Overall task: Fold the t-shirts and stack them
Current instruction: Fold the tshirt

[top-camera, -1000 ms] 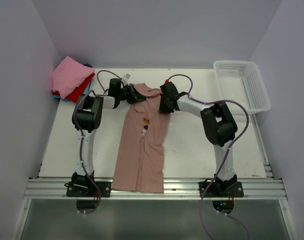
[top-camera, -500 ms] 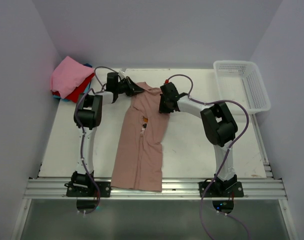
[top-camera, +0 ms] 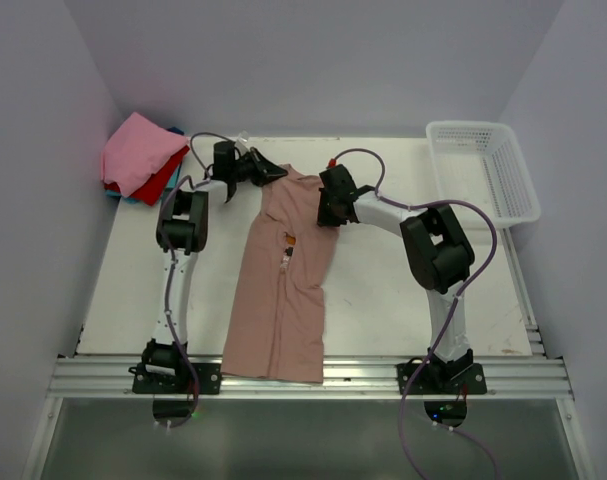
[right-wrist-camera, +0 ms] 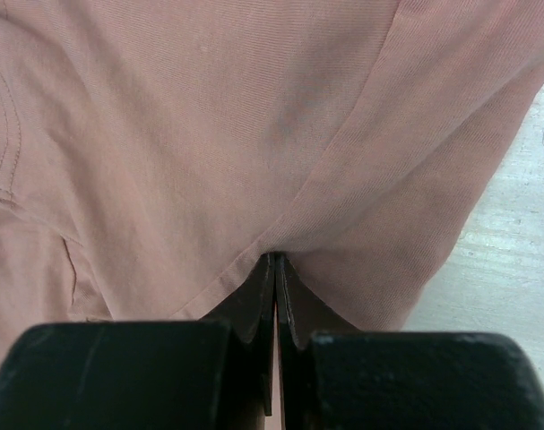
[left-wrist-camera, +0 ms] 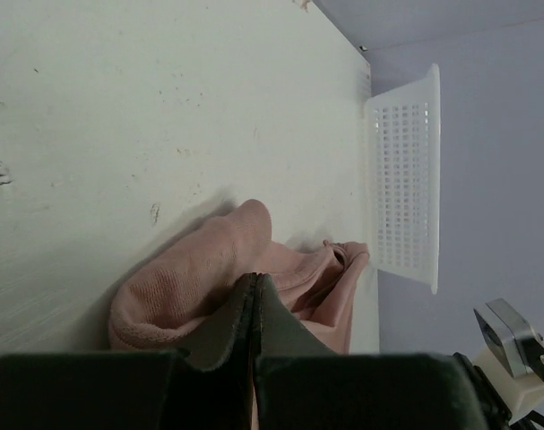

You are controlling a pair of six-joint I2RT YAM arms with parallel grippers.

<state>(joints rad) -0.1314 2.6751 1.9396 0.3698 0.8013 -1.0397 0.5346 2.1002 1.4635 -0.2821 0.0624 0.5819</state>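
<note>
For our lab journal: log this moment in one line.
left gripper: shut on dusty-pink shirt | right gripper: shut on dusty-pink shirt | folded stack: far-left corner

Pinching shirt [top-camera: 283,290] at far end with left fingers [top-camera: 275,174] and right fingers [top-camera: 328,212]. Stretched lengthwise down bench [top-camera: 403,300].

Shirt [top-camera: 283,290] central; stack [top-camera: 138,157] perhaps overhanging left; basket [top-camera: 483,175] right.
</note>
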